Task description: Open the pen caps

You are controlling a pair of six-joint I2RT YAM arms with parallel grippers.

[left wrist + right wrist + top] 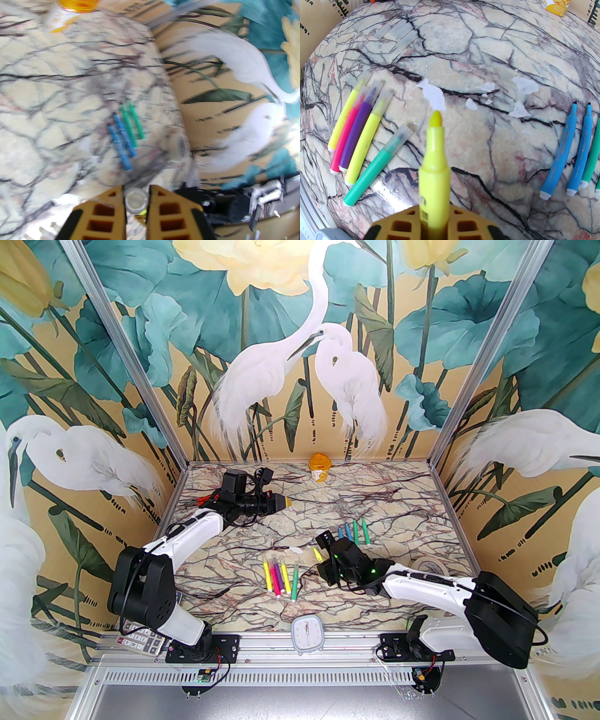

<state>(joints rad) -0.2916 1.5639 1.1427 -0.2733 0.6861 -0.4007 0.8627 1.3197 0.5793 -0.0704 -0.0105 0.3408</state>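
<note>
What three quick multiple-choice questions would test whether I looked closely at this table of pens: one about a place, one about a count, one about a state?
1. Where does the orange-lidded pot stand?
A. At the far edge of the table.
B. Among the pens.
C. At the near edge.

2. How many capped pens lie together in the cluster?
A. Three.
B. Five.
C. Eight.

3. What state is the yellow pen in the right gripper?
A. Capped.
B. Uncapped, tip bare.
C. Snapped in two.

Answers:
1 A: in the top view it stands beyond all the pens, at the far rim.
2 B: yellow, pink, purple, yellow and green lie side by side.
3 B: its yellow tip shows with no cap over it.
</note>
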